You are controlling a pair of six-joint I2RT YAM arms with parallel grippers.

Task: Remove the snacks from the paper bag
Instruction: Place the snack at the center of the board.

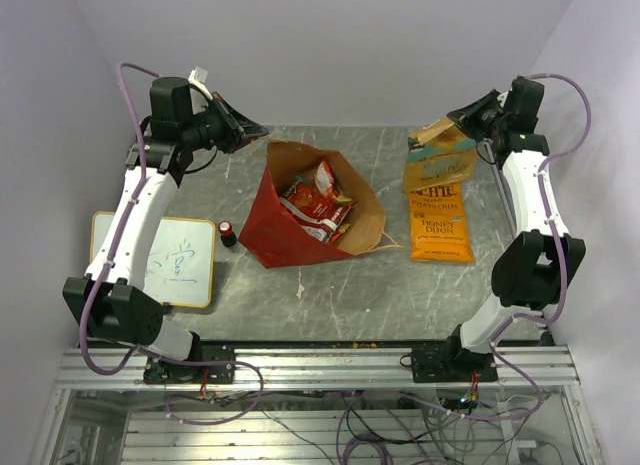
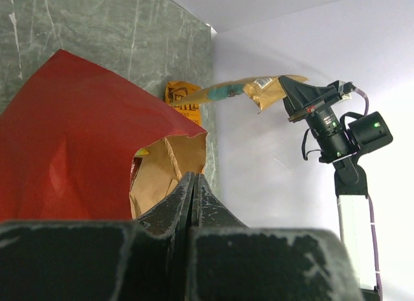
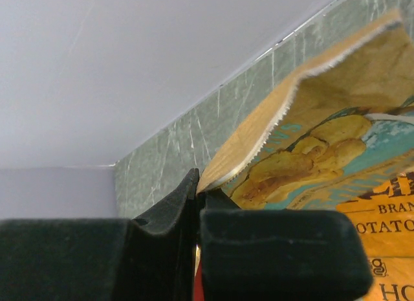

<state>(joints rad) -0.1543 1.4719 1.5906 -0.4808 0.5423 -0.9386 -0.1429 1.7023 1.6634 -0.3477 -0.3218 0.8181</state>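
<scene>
Snacks (image 1: 318, 203) are only partly out: several sit inside the paper bag (image 1: 270, 220), and one orange packet (image 1: 441, 230) lies on the surface (image 1: 330, 285). Right tool (image 1: 468, 125) is clenched on a raised chip bag (image 1: 438, 157). Left tool (image 1: 252, 131) is clenched on the paper bag's handle.

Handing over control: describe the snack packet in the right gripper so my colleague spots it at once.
Find the large red paper bag on the grey table, then look right toward the far corner. There the right gripper pinches an orange-and-teal chip packet by its top edge. Unlike the all-orange packet lying flat beside it, it bears teal artwork and is lifted.
</scene>
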